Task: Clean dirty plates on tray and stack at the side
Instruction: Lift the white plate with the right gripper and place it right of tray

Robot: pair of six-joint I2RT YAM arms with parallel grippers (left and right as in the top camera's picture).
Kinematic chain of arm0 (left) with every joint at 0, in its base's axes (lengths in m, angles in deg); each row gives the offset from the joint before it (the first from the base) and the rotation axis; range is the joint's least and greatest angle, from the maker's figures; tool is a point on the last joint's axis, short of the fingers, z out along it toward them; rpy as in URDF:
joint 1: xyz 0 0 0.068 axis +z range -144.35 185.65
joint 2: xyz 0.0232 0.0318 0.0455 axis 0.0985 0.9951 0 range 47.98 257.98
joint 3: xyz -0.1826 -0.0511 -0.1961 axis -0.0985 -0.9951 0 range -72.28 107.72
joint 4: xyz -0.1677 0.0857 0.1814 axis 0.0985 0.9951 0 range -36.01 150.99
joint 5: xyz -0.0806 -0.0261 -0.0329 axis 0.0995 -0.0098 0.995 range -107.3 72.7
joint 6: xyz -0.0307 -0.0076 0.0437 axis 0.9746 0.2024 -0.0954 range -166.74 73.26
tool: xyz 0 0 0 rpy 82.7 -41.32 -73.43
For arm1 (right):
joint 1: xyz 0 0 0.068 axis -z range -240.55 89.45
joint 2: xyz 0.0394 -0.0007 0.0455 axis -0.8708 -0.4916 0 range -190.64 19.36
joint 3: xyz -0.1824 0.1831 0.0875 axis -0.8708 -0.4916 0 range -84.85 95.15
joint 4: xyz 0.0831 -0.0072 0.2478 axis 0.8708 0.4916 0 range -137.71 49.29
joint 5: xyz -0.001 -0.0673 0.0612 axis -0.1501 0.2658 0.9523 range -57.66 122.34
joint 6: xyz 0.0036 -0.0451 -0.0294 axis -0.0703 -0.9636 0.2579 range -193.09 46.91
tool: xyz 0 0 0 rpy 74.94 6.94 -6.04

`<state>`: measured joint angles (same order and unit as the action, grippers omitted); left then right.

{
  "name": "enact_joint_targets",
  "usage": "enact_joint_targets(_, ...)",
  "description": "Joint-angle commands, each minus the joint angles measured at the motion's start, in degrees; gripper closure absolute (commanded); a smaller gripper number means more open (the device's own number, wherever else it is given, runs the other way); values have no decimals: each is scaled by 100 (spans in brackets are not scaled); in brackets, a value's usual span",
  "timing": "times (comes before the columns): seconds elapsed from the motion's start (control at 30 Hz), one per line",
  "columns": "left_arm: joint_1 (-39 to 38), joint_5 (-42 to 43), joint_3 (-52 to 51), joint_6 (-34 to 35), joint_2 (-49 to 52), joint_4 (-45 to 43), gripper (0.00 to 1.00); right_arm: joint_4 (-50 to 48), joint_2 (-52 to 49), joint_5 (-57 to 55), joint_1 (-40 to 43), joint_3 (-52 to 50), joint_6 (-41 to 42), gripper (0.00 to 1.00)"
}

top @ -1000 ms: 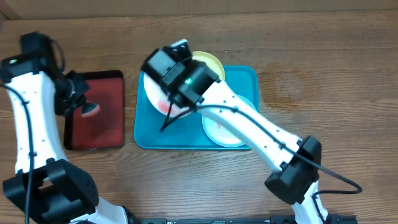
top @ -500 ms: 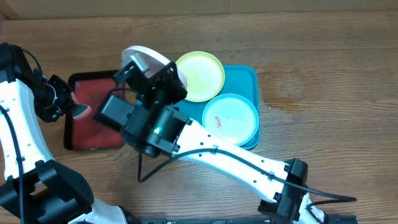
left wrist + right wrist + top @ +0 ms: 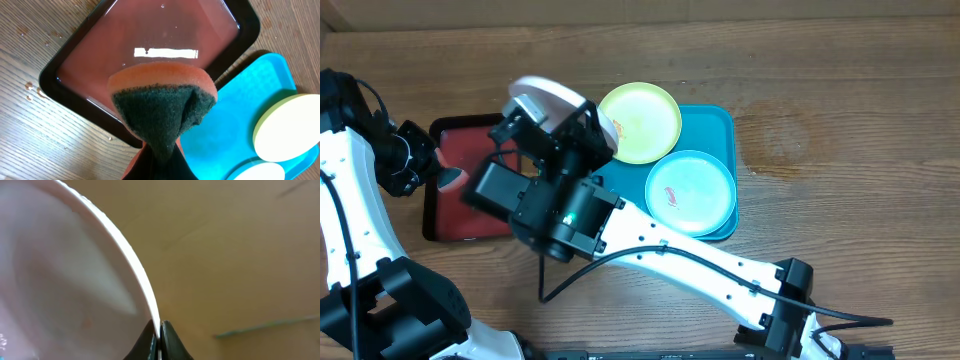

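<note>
Wooden tabletop from overhead: the turquoise tray carries the yellow-green plate and smeared mint-blue plate; the white plate hangs tilted just left of it. Left wrist: the left hand pinches a soft sponge over the red tray. Right wrist: the right hand clamps the white plate's rim; light, stiff, probably slick plastic, best held at the edge.
</note>
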<state>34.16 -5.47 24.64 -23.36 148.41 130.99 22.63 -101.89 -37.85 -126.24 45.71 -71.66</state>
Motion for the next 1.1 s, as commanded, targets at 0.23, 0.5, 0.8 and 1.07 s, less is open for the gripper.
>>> enact_joint_targets(0.23, -4, 94, 28, -157, -42, 35, 96, 468, 146, 8935, 3134, -376, 1276, 96)
enact_joint_targets(0.5, -4, 94, 28, -157, -42, 35, 96, 1556, 144, 8627, 5396, -433, 1207, 96)
enact_joint_targets(0.8, -31, 92, 28, -157, -42, -52, 96, 1432, 144, 7523, 7136, -1440, 1211, 96)
enact_joint_targets(1.07, -122, 83, 24, -160, -42, -79, 96, 87, 144, 7667, 7702, -2868, 1008, 96)
